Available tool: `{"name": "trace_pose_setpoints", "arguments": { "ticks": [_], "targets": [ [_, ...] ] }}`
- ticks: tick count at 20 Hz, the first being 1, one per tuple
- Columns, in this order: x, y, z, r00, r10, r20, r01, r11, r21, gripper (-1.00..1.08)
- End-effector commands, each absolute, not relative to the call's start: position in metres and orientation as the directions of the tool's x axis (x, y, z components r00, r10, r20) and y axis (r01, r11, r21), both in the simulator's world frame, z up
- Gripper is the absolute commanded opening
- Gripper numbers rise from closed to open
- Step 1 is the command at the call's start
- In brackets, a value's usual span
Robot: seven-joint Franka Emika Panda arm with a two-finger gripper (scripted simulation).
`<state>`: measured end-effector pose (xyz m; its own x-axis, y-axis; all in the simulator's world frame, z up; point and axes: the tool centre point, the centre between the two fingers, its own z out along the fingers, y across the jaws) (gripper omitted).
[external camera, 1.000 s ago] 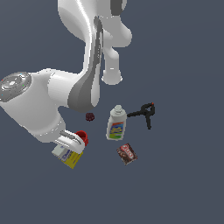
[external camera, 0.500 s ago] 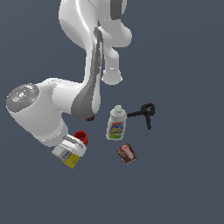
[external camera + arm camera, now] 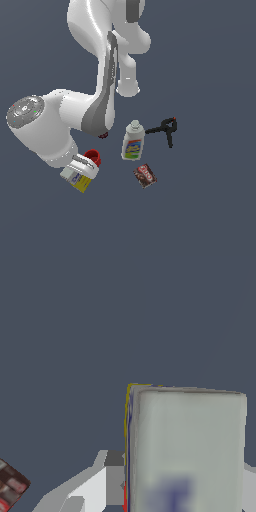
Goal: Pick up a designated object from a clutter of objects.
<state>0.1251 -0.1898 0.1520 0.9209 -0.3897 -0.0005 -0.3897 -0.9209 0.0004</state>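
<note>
The carton (image 3: 77,177) sits between the fingers of the claw (image 3: 82,167), at the exterior view's lower left, under the bulky white wrist of the arm (image 3: 45,130). Its long axis runs diagonally, with the white and blue end toward the wrist and the yellow end pointing away, toward the exterior view's lower right. In the wrist view the carton (image 3: 185,448) fills the space between the fingers (image 3: 112,476), one pad flat against its side; the claw is closed on the carton.

Blue lettering shows on the carton's white face but is too blurred to read. The bottle's (image 3: 133,142) coloured label and the brown box's (image 3: 145,175) print are likewise illegible.

A red cup (image 3: 93,158) lies just beside the claw. The bottle, brown box and black clamp (image 3: 165,129) lie farther off. A berry (image 3: 103,135) shows at the arm's edge.

The worktop (image 3: 210,200) is a plain dark blue-grey surface.
</note>
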Motion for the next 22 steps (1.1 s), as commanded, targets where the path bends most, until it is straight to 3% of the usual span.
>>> {"name": "trace_pose_setpoints", "arguments": {
  "ticks": [1, 10, 22],
  "targets": [
    [0.125, -0.19, 0.152, 0.921, -0.39, 0.0, -0.39, -0.921, 0.0, -1.0],
    [0.124, -0.182, 0.182, 0.921, -0.39, 0.0, -0.39, -0.921, 0.0, -1.0],
    [0.121, -0.151, 0.3, 0.921, -0.391, 0.0, -0.391, -0.921, 0.001, -1.0]
  ]
}}
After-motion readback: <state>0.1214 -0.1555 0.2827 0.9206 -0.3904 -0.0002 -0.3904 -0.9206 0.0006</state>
